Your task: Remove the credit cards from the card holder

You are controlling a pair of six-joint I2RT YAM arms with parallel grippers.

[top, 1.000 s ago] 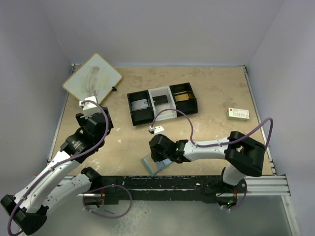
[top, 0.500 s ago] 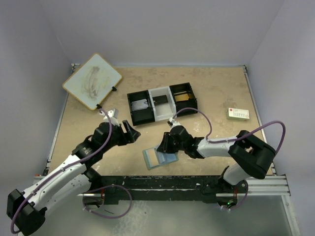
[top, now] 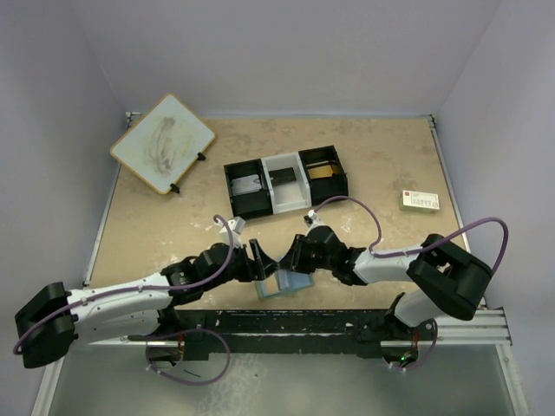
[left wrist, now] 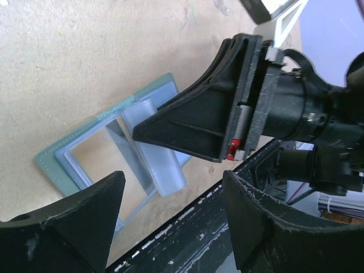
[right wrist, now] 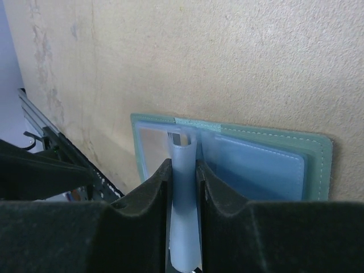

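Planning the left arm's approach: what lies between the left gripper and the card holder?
The right gripper; in the left wrist view it sits between the open left gripper and the card holder, and pinches a pale sheet over it.

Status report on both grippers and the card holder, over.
Left gripper open. Right gripper shut on inner leaf of card holder. Holder lies open, right gripper blocking.

From above we see only part of the card holder point(top: 272, 287), its far edge under the right gripper point(top: 291, 263). The pale sheet point(right wrist: 184, 222) pinched there runs off the bottom of the right wrist view; card or pocket panel, we cannot tell. Print on the white box point(top: 420, 201) is too small to read.
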